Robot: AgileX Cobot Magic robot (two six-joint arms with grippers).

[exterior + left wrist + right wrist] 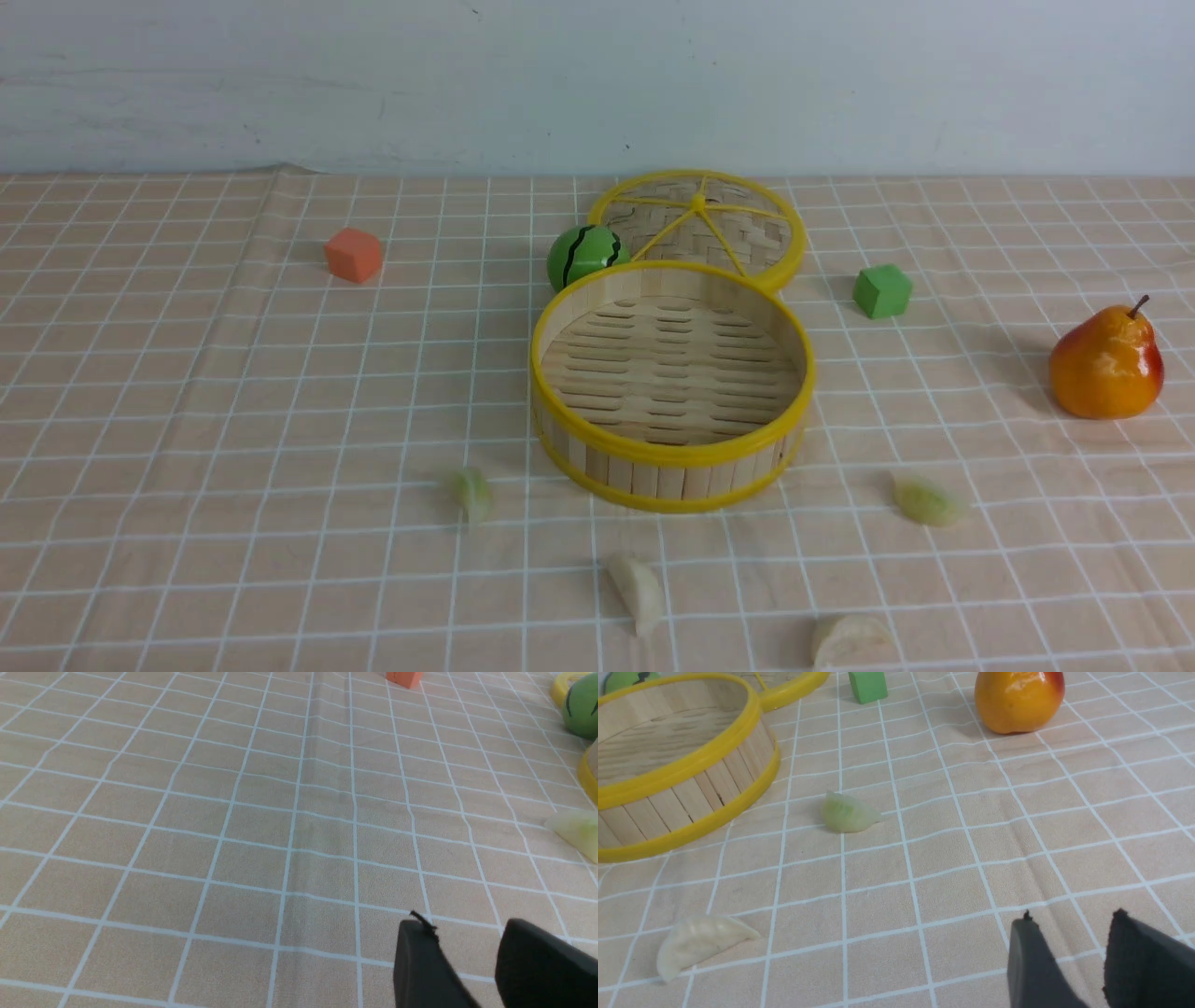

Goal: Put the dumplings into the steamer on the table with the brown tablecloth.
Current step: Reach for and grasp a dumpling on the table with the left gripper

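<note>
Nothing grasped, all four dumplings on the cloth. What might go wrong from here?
1. The white dumpling lies flat on the creased tablecloth; the right tool may pinch cloth or flick it away.
2. The green dumpling sits near the steamer; a low carry could clip its raised rim and shove it into the lid behind.

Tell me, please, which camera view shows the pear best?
The front view: the whole pear shows there, stem included. The right wrist view shows the pear larger, but the frame's edge cuts off its top. The left wrist view does not show it.
</note>
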